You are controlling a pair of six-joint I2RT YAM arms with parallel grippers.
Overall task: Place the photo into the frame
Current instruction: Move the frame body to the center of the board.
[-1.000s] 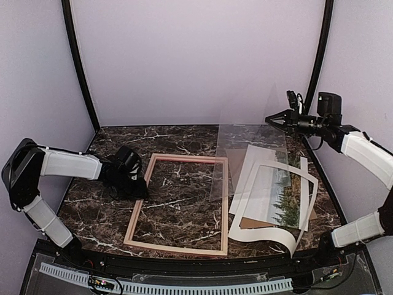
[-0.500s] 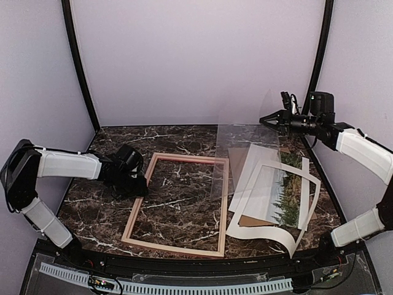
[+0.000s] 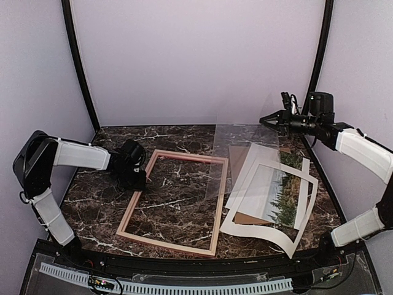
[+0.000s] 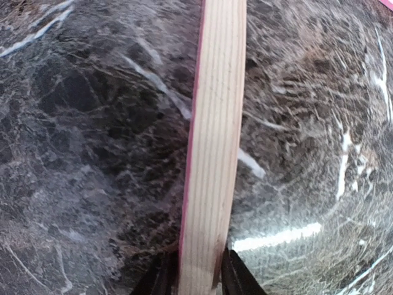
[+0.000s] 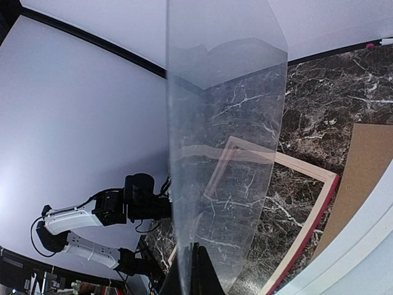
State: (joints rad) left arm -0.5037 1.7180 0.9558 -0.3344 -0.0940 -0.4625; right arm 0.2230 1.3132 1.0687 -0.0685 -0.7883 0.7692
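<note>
The frame (image 4: 212, 153) lies back-up left of centre, its left rail clamped by the left gripper (image 3: 136, 178). The photo (image 3: 284, 206) is laid toward the right edge under a white mat (image 3: 252, 232), nearer the right gripper (image 3: 268, 118), itself closed on a raised clear sheet (image 5: 227, 123).

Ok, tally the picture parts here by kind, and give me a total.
frame: 1
clear sheet: 1
mat: 1
photo: 1
backing board: 1
Total: 5
</note>
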